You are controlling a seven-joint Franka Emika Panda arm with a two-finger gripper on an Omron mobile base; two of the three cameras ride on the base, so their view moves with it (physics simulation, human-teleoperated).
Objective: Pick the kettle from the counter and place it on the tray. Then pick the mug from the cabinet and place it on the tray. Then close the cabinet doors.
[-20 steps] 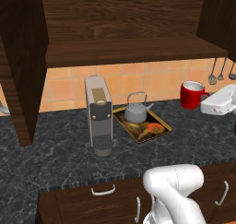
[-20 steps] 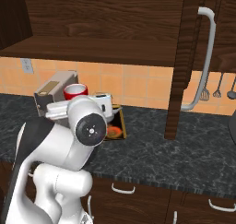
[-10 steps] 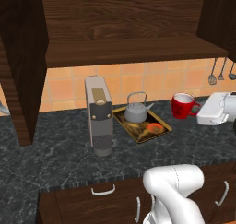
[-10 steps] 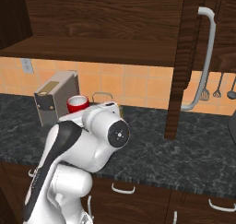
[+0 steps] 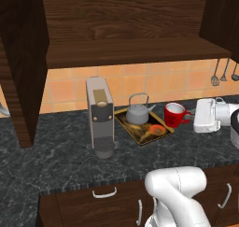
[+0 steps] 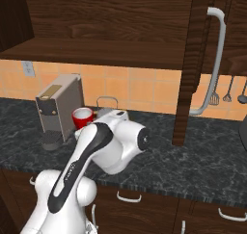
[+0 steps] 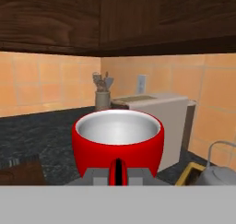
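Gripper (image 7: 118,174) clamped on handle of mug (image 5: 175,114), holding it upright above counter (image 5: 60,158), just right of tray (image 5: 145,130). Kettle (image 5: 137,113) already sits on tray, beside coffee machine (image 5: 100,116). Left to do, judging by layout: set mug onto tray, shut cabinet doors (image 6: 193,64), both standing open. Mug mouth faces up, long axis vertical, handle points toward arm, away from kettle.

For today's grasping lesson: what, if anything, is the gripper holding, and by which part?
The gripper holds the red mug, clamped on its handle.
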